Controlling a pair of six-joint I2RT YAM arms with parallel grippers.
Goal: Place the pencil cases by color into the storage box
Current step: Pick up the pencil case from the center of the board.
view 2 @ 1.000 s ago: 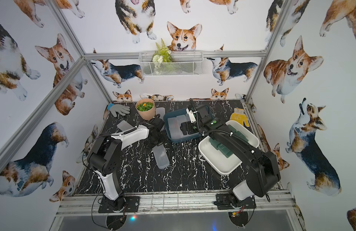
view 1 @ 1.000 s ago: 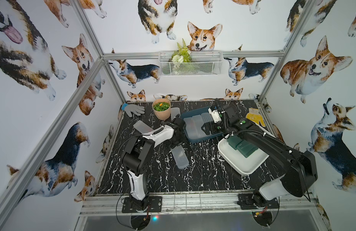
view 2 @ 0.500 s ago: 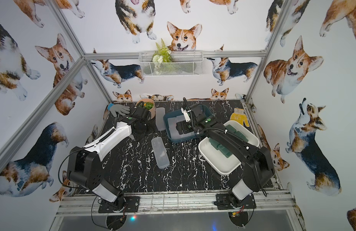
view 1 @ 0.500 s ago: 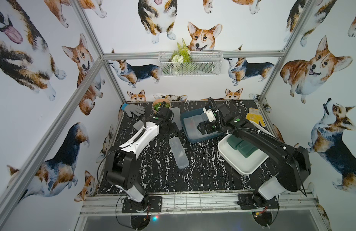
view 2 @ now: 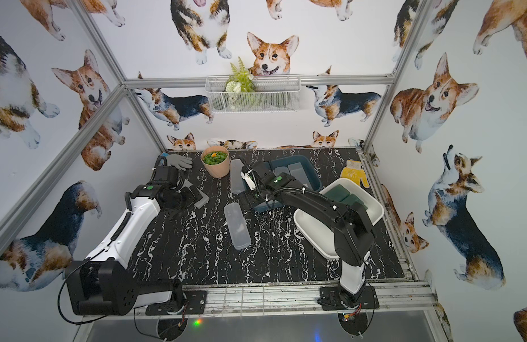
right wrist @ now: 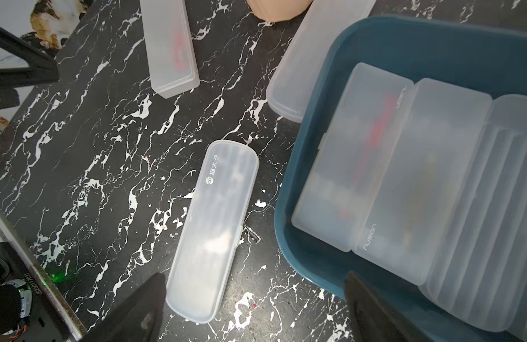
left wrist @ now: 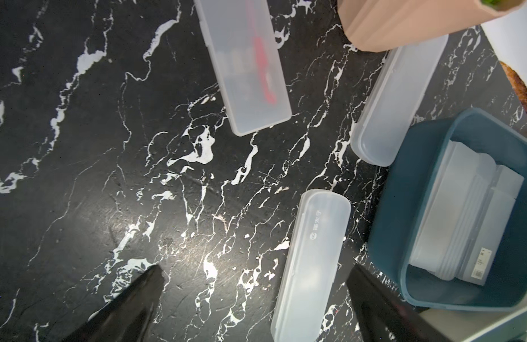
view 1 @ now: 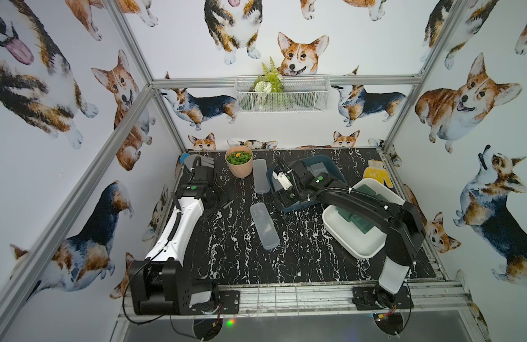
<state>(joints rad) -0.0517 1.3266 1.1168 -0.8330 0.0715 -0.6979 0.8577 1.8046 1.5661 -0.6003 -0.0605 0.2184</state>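
Both tools hang empty over the bench, fingers spread wide. The left tool point(left wrist: 256, 266) hovers near the left edge. The right tool point(right wrist: 255, 274) hovers over the near left corner of the blue storage box point(right wrist: 284, 213), which sits toward the back edge and holds a row of frosted pencil cases point(right wrist: 404, 183). The dark green cases point(view 2: 340, 194) lie in the white tray point(view 1: 354, 250) by the right edge, partly under the right arm.

Three more frosted cases lie loose on the bench. The back case point(view 1: 260, 176) lies between the peach pot point(view 1: 239, 167) and the box, just beside the box's left wall. The red-marked case point(left wrist: 244, 68), with something red inside, lies near the left edge, close to the left tool. The middle case point(view 1: 264, 226) lies at the bench's middle, and the next pick probably turns on it.

Its long axis runs roughly from the front edge to the back edge, slightly slanted, with its far end pointing to the left of the box's near left corner. The right tool is the nearer one. The case begins just beside it, on the side away from the box and toward the front edge. In the right wrist view the case runs lengthwise away from the fingers, so the jaws would close across its narrow width with little wrist turn. I judge the move needs a short shift off the box toward the bench's middle, then a descent. The left tool looks better placed for the red-marked case.
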